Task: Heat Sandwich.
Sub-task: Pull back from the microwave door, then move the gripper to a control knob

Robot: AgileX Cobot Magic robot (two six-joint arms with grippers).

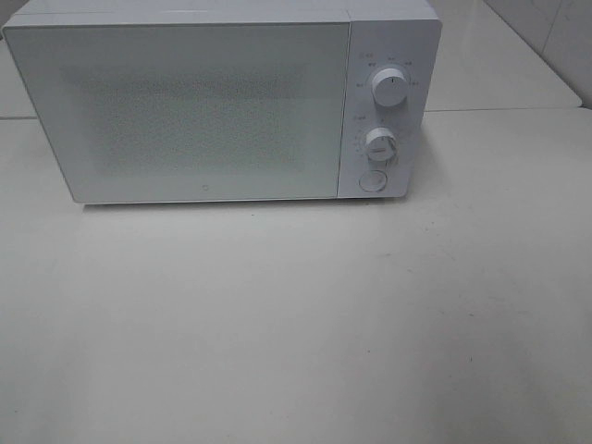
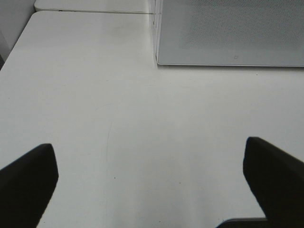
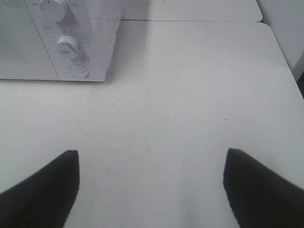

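On the white table (image 1: 277, 324) stands a white microwave (image 1: 185, 111) with its door shut. The left gripper (image 2: 149, 147) and the right gripper (image 3: 151, 153) hang over the table, both wide open.

A smooth white casing, plastic or painted metal by its look, is shown on the microwave (image 1: 222, 102) at twelve o'clock in the high view. Its door (image 1: 185, 139) is patterned with fine dotted mesh under a faintly glossy pane. At one o'clock, the upper dial (image 1: 388, 88) and lower dial (image 1: 380, 143) are seen in smooth white plastic. The table (image 1: 296, 324) is finished matt white and lightly scuffed. Matt black is seen on the fingers (image 2: 28, 185) of the left gripper (image 2: 148, 145) and the right gripper (image 3: 152, 152).
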